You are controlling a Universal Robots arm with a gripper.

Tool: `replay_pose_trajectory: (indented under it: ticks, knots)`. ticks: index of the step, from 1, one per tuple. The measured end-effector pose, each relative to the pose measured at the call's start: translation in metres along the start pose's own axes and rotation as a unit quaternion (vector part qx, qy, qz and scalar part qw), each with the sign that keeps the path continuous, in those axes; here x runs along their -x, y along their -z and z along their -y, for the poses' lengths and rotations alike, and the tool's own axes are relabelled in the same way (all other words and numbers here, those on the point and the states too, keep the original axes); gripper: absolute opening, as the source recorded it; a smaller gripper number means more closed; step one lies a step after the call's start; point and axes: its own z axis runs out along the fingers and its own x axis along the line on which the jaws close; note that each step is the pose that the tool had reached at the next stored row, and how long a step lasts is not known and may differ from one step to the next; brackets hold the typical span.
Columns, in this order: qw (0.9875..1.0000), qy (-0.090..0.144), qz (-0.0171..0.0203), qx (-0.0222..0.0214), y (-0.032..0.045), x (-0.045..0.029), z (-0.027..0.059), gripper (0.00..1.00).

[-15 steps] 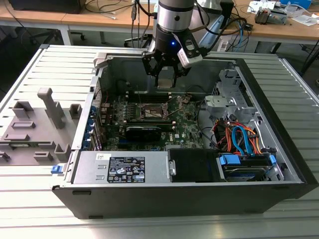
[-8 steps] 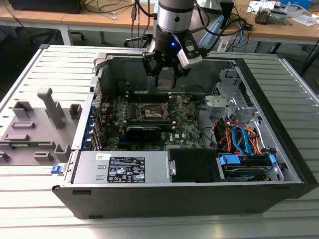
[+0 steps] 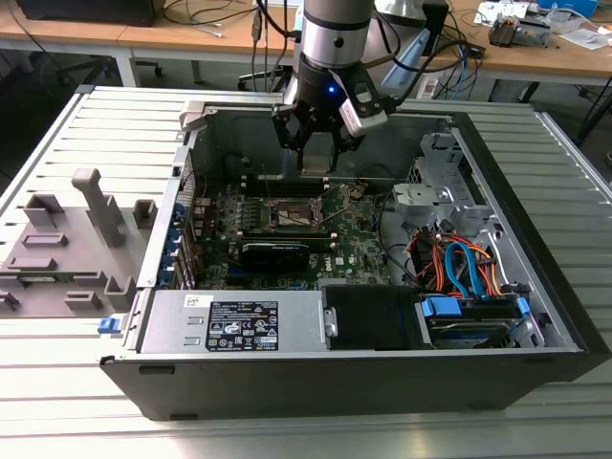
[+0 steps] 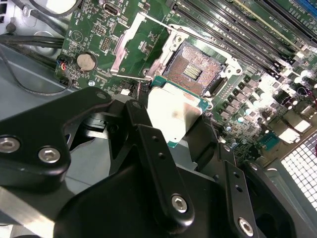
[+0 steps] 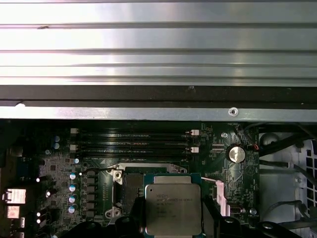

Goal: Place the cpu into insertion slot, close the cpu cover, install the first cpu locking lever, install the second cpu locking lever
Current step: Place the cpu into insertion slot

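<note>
Silvery cpu (image 4: 173,111) pinched by the hand (image 3: 316,163); second wrist view shows the bare insertion slot (image 4: 191,70)

Robotics lab or electronics workshop: opened desktop computer case (image 3: 335,387) on slatted metal worktop (image 3: 57,382); beyond the gripper (image 3: 316,164), wooden desks (image 3: 86,40) strewn with loose cables (image 3: 196,17).

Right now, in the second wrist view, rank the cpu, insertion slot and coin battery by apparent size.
1. the cpu and the insertion slot: about alike; the cpu is nearer the camera, so no ranking.
2. the coin battery: clearly smallest.
</note>
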Motion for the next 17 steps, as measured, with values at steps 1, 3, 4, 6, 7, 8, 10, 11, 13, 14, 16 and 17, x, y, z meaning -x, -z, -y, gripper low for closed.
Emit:
replay_pose_trajectory:
  ticks: [1, 3, 4, 6, 7, 8, 10, 11, 13, 14, 16, 17]
  knots:
    - [1.0000, 0.000, 0.0000, 0.0000, -0.0002, 0.0000, 0.0000, 0.55]
    - [1.0000, 0.000, 0.0000, 0.0000, -0.0006, 0.0000, 0.0000, 0.55]
    - [1.0000, 0.000, 0.0000, 0.0000, -0.0017, 0.0000, 0.0001, 0.55]
    - [1.0000, 0.000, 0.0000, 0.0000, -0.0029, 0.0000, 0.0001, 0.55]
    - [1.0000, 0.000, 0.0000, 0.0000, -0.0030, 0.0000, 0.0001, 0.55]
    - [1.0000, 0.000, 0.0000, 0.0000, -0.0033, 0.0001, 0.0001, 0.55]
    - [1.0000, 0.000, 0.0000, 0.0000, -0.0034, 0.0000, 0.0001, 0.55]
    - [1.0000, 0.000, 0.0000, 0.0000, -0.0036, 0.0001, 0.0001, 0.55]
    - [1.0000, 0.000, 0.0000, 0.0000, -0.0038, 0.0001, 0.0001, 0.55]
    - [1.0000, 0.000, 0.0001, 0.0000, -0.0039, 0.0000, 0.0002, 0.55]
    - [1.0000, 0.000, 0.0001, 0.0002, -0.0041, -0.0001, 0.0007, 0.55]
    - [1.0000, 0.000, 0.0001, 0.0005, -0.0042, -0.0001, 0.0013, 0.55]
